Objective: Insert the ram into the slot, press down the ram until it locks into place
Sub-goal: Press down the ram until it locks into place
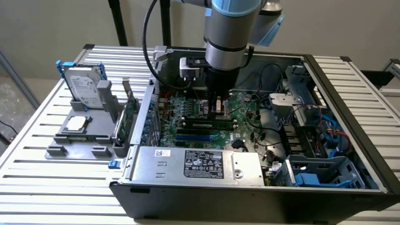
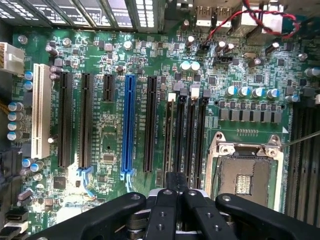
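Slatted metal bench (image 1: pixel 37 154), open black PC case (image 1: pixel 250 201): mid-frame the clenched end effector (image 1: pixel 217 110) hovered just over the thin green ram stick (image 1: pixel 209 123) standing in its long black slot (image 1: pixel 185 125), shut presumably for pushing, not grabbing.

The ram (image 1: pixel 211 123), a thin, long, narrow green circuit-board stick with a row of small black chips along its face, stood upright on its long edge. It was level from end to end, out on the large green motherboard (image 1: pixel 187 136) inside the open case. Its lower edge sat in the slot (image 1: pixel 211 127), a long, narrow black plastic memory socket of matching length, one of several alike lying parallel and close together. Whether the slot's end clips had closed on the ram could not be told.
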You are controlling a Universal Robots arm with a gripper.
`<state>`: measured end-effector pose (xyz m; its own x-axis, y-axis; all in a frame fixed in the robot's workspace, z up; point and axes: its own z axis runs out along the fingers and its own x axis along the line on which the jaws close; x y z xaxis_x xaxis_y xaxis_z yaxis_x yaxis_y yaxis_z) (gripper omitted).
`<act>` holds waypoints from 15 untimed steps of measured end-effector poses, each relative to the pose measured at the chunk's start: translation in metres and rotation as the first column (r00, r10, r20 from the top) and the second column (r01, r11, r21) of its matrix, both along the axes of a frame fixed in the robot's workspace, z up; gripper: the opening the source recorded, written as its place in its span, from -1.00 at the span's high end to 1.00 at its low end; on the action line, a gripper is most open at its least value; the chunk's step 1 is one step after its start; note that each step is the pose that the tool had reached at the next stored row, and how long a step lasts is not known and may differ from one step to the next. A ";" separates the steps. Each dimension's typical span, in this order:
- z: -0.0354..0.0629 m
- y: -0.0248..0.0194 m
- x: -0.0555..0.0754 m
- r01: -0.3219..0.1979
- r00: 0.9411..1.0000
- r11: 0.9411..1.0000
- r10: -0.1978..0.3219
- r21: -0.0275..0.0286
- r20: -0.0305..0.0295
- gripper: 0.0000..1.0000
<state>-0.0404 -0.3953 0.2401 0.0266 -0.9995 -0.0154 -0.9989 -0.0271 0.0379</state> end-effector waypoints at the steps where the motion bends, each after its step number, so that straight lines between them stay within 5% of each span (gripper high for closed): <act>1: 0.0045 -0.0001 0.000 0.000 1.000 1.000 0.000 0.000 0.000 0.79; 7: 0.0257 -0.0023 0.008 0.000 1.000 1.000 0.000 0.000 0.000 0.79; 11: 0.0292 -0.0071 0.009 0.000 1.000 1.000 0.000 0.000 0.000 0.79; 15: 0.0293 -0.0072 0.009 0.000 1.000 1.000 0.000 0.001 0.000 0.79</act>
<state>-0.0312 -0.4026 0.2694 0.0266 -0.9995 -0.0163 -0.9989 -0.0272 0.0380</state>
